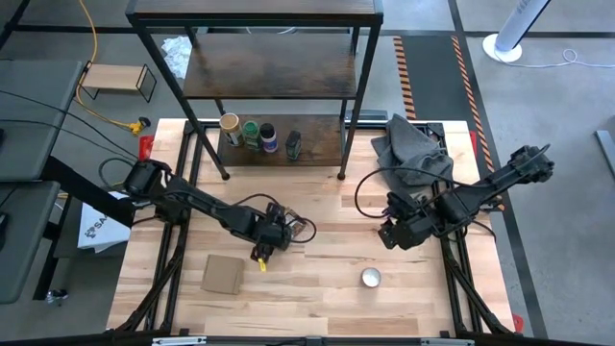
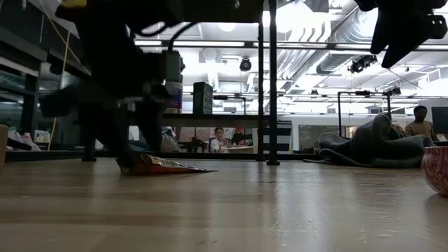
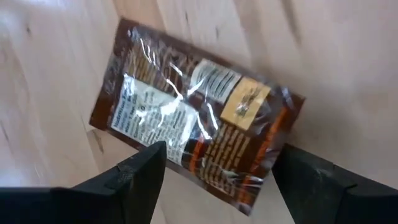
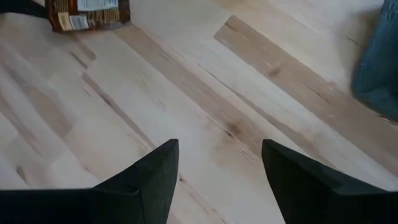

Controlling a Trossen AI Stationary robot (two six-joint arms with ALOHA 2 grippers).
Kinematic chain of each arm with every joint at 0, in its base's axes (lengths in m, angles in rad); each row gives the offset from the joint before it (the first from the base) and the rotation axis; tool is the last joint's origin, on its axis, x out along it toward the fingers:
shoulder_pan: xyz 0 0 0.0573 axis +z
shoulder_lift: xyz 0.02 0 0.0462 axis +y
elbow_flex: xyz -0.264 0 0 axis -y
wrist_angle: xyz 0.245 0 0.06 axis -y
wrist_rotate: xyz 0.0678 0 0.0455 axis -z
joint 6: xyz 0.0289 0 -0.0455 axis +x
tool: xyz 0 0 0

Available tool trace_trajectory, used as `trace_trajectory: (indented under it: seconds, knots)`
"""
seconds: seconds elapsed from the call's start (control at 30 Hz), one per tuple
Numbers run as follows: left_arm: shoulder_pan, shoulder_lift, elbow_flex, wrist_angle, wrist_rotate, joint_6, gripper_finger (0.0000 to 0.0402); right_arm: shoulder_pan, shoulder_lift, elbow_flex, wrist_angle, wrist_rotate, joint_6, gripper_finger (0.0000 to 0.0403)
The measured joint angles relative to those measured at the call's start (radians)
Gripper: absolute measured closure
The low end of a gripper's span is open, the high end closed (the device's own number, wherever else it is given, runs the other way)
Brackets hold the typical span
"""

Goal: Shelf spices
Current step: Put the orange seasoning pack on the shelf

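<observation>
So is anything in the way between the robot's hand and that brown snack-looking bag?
Nothing visible is. The left gripper is open right above the brown-orange pouch, which lies flat on the table with nothing between its fingers and the pouch.

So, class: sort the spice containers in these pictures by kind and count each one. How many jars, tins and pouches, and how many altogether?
Jars: 3, namely tan-lidded jar, green-lidded jar and dark-capped jar, all on the shelf
Tins: 1, small dark tin, on the shelf
Pouches: 1, brown-orange pouch, flat on the table
Total: 5
</observation>
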Motion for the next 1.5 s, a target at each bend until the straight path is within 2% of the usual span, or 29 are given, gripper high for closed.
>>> trace_trajectory:
  seconds: [0.2, 0.3, 0.4, 0.5, 0.57, 0.7, 0.83, 1.0, 1.23, 1.4, 1.5]
  knots:
    - [-0.002, 0.02, 0.0, -0.013, -0.088, 0.052, 0.0124, 0.0, 0.0, 0.0, -0.002, 0.004, -0.001, 0.0176]
    - [-0.002, 0.02, 0.0, -0.005, -0.134, 0.067, 0.0156, 0.0, 0.0, 0.0, -0.002, 0.017, -0.001, 0.0176]
    - [0.001, 0.02, 0.0, 0.001, -0.148, 0.079, 0.0236, 0.0, 0.0, 0.0, -0.001, 0.019, -0.001, 0.0176]
    - [0.005, 0.02, 0.0, 0.007, -0.146, 0.058, 0.0355, 0.0, 0.0, 0.0, 0.006, 0.02, -0.001, 0.0176]
    - [0.011, 0.02, 0.007, 0.003, -0.145, 0.018, 0.0384, 0.0, 0.0, 0.0, 0.016, 0.02, -0.001, 0.0176]
    - [0.016, 0.012, 0.053, -0.046, -0.143, -0.09, 0.0396, 0.0, 0.0, 0.0, 0.066, 0.051, -0.002, 0.0176]
    - [0.019, -0.054, 0.088, -0.078, -0.082, -0.203, 0.0399, -0.018, 0.0, 0.0, 0.193, 0.075, -0.047, 0.0176]
    - [0.018, -0.237, 0.095, -0.023, 0.044, -0.246, 0.04, -0.085, 0.004, -0.013, 0.458, 0.063, -0.225, 0.0176]
    - [0.029, -0.537, 0.095, -0.003, 0.039, -0.379, 0.0401, -0.203, 0.005, -0.039, 0.788, -0.086, -0.428, 0.0176]
    - [0.046, -0.683, 0.096, 0.085, 0.069, -0.562, 0.0401, -0.243, 0.011, -0.039, 1.075, -0.071, -0.561, 0.0176]
    - [0.046, -0.733, 0.096, 0.195, 0.104, -0.611, 0.0401, -0.258, 0.03, -0.039, 1.191, -0.06, -0.689, 0.0176]
